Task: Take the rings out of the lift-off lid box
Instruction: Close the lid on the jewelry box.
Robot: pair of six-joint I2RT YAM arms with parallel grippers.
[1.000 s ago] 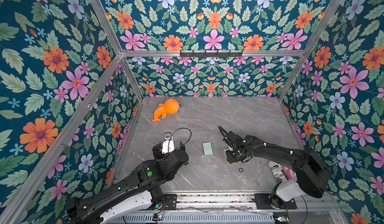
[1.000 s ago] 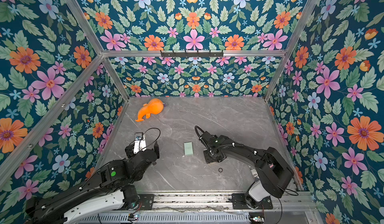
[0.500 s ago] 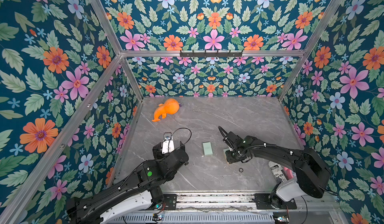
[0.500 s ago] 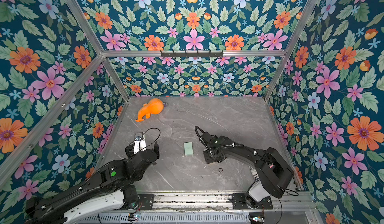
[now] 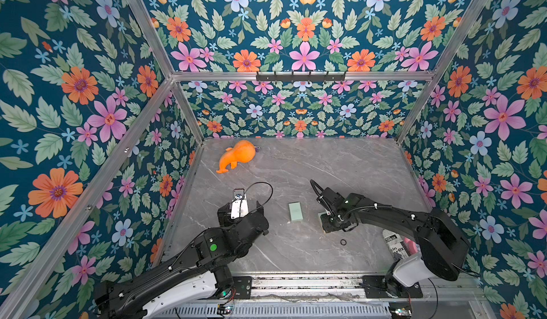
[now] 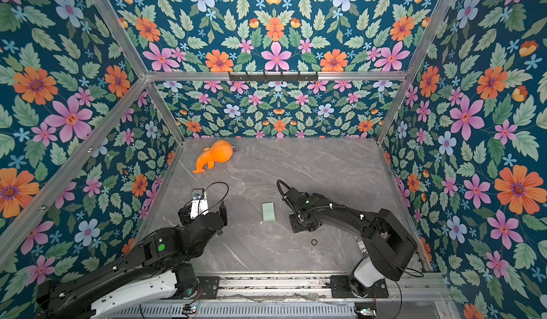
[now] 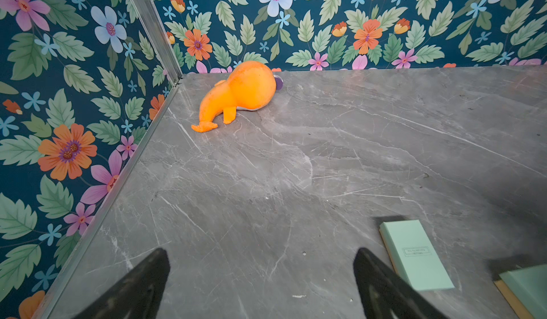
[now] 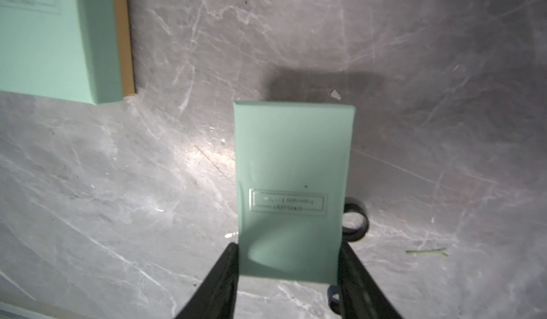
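Observation:
My right gripper (image 8: 288,245) is shut on a mint-green box part (image 8: 293,184), held low over the table with its printed label facing the wrist camera. In a top view only a sliver of that part (image 5: 321,216) shows beside the right gripper (image 5: 328,225). One black ring (image 8: 355,221) lies against the held part's side and another ring (image 8: 333,298) sits by one finger. In both top views a ring (image 5: 343,242) (image 6: 314,242) lies on the table in front of that gripper. A second mint-green part (image 5: 296,211) (image 6: 268,211) (image 7: 414,258) with a tan edge lies flat between the arms. My left gripper (image 7: 260,252) (image 5: 241,211) is open and holds nothing.
An orange plush toy (image 5: 236,156) (image 7: 239,95) lies at the back left near the wall corner. A white labelled item (image 5: 395,243) and something pink sit under my right arm at the front right. Floral walls enclose the grey marble table (image 5: 340,166) on three sides.

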